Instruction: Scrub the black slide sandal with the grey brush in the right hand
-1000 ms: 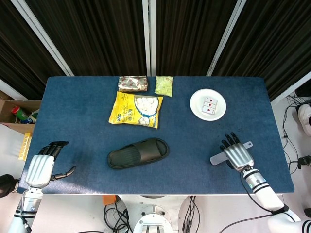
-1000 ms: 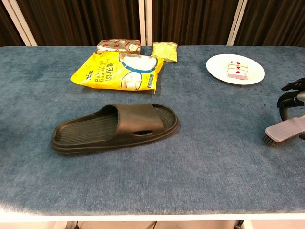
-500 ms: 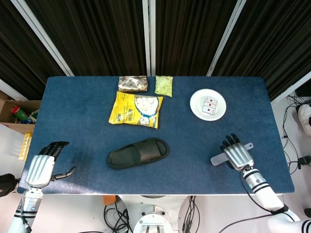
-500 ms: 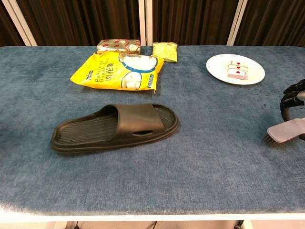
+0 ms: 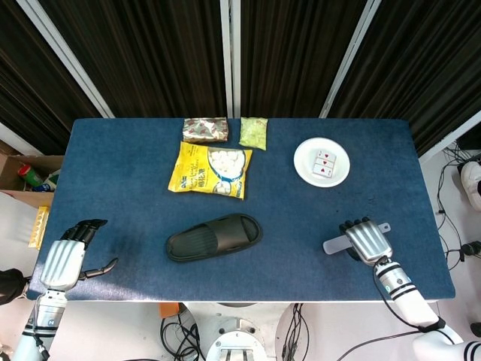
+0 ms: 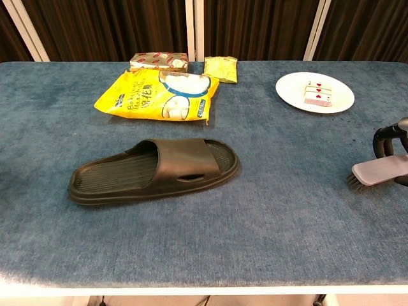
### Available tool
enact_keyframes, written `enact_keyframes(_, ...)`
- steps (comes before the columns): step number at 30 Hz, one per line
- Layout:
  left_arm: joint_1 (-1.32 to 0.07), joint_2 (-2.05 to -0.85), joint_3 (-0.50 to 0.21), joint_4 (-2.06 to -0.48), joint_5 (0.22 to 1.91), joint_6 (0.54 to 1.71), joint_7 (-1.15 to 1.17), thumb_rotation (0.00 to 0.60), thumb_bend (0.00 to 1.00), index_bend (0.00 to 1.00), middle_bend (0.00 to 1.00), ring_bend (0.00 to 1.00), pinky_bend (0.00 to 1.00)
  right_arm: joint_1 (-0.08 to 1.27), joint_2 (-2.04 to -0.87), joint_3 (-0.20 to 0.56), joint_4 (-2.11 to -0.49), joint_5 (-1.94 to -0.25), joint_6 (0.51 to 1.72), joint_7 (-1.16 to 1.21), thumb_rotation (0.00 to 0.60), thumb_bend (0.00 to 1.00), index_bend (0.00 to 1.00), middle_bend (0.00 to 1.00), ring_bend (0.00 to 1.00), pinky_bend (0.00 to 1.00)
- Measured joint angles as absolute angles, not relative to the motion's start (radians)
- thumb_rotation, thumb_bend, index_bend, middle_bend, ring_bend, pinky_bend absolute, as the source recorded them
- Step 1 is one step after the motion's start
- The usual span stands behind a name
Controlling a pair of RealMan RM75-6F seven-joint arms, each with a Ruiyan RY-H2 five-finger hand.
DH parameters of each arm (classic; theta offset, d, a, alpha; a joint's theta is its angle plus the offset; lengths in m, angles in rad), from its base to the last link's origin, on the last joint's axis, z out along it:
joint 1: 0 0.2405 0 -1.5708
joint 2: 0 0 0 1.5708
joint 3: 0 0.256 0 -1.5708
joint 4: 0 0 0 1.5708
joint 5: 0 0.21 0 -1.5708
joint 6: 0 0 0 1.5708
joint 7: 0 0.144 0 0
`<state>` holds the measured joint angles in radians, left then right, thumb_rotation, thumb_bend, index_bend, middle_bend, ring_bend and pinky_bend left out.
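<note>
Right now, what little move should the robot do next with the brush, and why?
Probably lift the grey brush and carry it left toward the black sandal. The right hand grips it, but it sits far to the sandal's right, bristles near the table.

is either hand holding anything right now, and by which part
The right hand grips the grey brush around its handle end, bristle head sticking out toward the sandal. The left hand holds nothing.
</note>
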<state>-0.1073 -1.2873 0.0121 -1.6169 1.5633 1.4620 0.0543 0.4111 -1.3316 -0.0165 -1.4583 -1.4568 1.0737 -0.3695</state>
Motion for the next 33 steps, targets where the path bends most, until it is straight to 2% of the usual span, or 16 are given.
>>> enact_keyframes(6,-0.107,-1.287,0.018,-1.617,1.567,1.458,0.058,0.38,0.18,0.19,0.2,0.17,0.29,0.409,-1.334,-0.014,-1.457,-1.468,1.09,-0.341,0.6,0.48,0.89,0.72,0.62,0.66)
enact_keyframes(12,-0.115,-1.296,0.036,-1.602,1.61,1.452,0.065,0.478,0.23,0.24,0.26,0.22,0.34,0.411,-1.311,0.003,-1.486,-1.481,1.116,-0.305,0.6,0.48,0.91,0.73,0.64,0.67)
enact_keyframes(26,-0.195,-1.353,0.085,-1.577,1.71,1.347,0.024,0.597,0.35,0.27,0.34,0.28,0.4,0.496,-1.229,0.119,-1.72,-1.464,1.116,-0.352,0.6,0.48,0.94,0.76,0.68,0.71)
enact_keyframes(33,-0.271,-1.41,0.08,-1.565,1.753,1.285,-0.009,0.6,0.4,0.27,0.35,0.29,0.4,0.571,-1.261,0.172,-1.787,-1.36,1.052,-0.476,0.6,0.48,0.94,0.76,0.68,0.71)
